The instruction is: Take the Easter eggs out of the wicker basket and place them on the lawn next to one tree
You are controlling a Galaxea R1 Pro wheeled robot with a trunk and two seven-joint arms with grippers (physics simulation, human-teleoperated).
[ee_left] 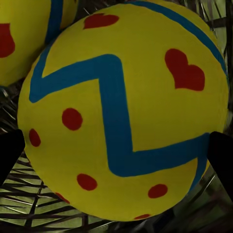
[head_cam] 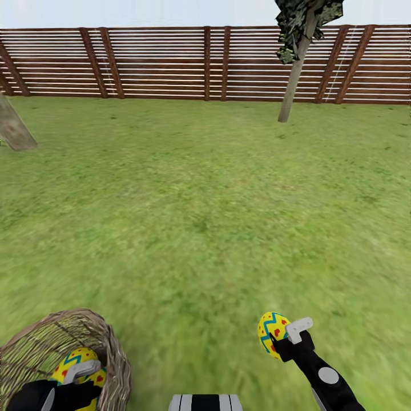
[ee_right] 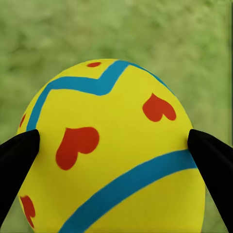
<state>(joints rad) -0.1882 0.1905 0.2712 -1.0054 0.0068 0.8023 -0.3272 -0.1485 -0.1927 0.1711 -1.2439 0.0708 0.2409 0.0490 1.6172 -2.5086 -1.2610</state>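
Eggs: yellow w/ teal zigzag, red hearts/dots | Your right gripper (head_cam: 279, 338) clamps one egg (head_cam: 273, 334) above lawn (head_cam: 200, 217) | Your left gripper (head_cam: 80, 378) sits in wicker basket (head_cam: 117, 357), fingers (ee_left: 9, 153) flanking a second egg (ee_left: 124, 109); grip unconfirmed | third egg (ee_left: 29, 39) beside it, cut off | tree (head_cam: 294, 80) far off by fence (head_cam: 160, 63).
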